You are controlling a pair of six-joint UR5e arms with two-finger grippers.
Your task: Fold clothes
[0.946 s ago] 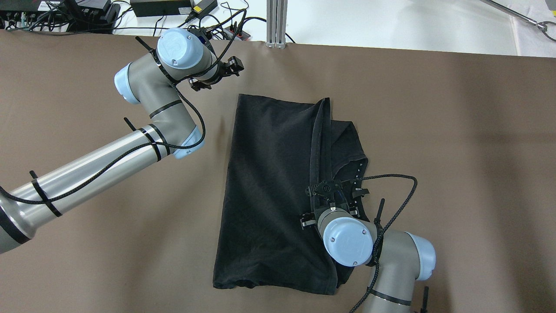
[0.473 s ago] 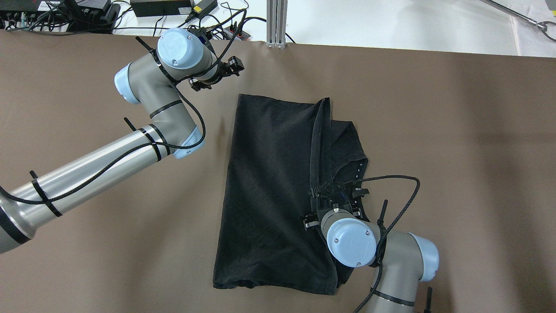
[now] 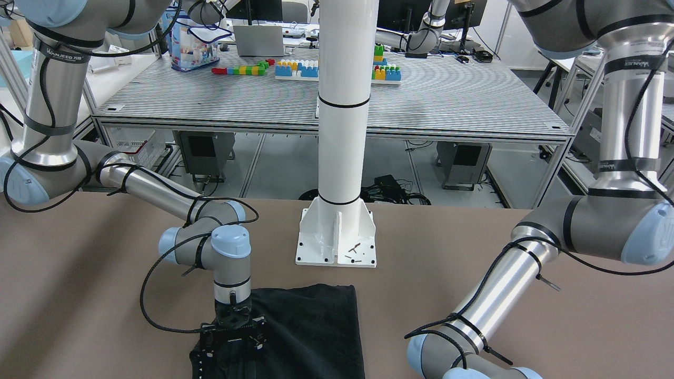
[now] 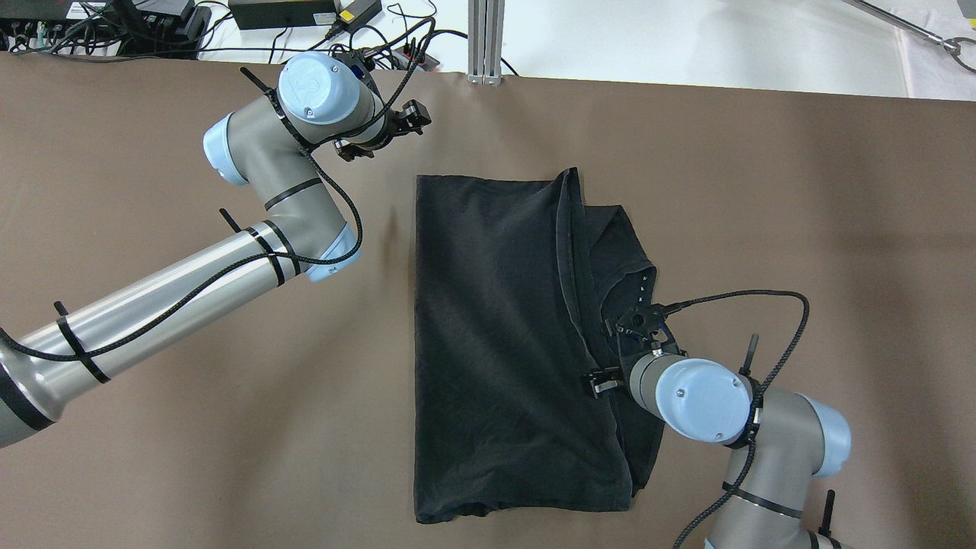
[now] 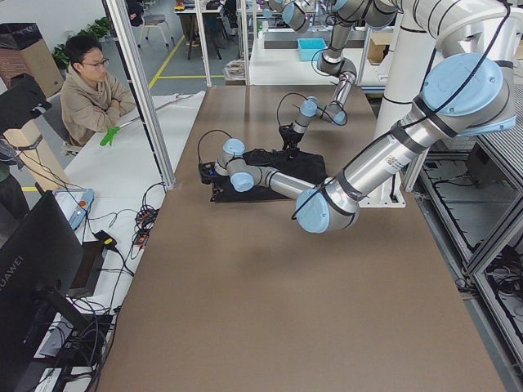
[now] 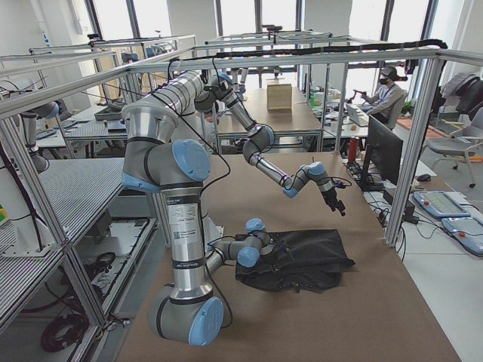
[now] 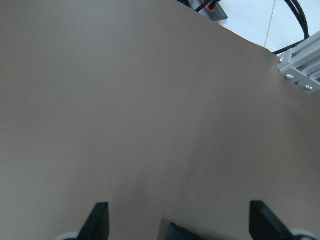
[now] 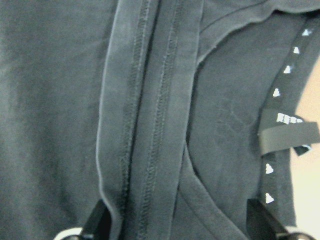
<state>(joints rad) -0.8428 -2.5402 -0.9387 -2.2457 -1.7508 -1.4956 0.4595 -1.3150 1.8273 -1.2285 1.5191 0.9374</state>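
The black cloth (image 4: 496, 335) lies on the brown table, folded over lengthwise, with a hemmed edge (image 8: 145, 125) running down it and a lower layer with a labelled collar band (image 4: 629, 252) showing at its right. It also shows in the front-facing view (image 3: 316, 326). My right gripper (image 4: 639, 324) is open and points down over the cloth's right part, its fingers (image 8: 97, 220) wide apart beside the hem. My left gripper (image 4: 412, 118) is open and empty above bare table beyond the cloth's far left corner, with that corner (image 7: 180, 232) at the bottom of its wrist view.
The white pole's base plate (image 3: 337, 242) stands at the table's near edge behind the cloth. Cables and power boxes (image 4: 282, 11) lie beyond the table's far edge next to an aluminium post (image 4: 486, 42). A seated person (image 5: 90, 90) is by the table's far side.
My right arm moved to the right and the cloth's near end slid right with it, so the cloth's left edge now runs straight. The left arm barely moved.
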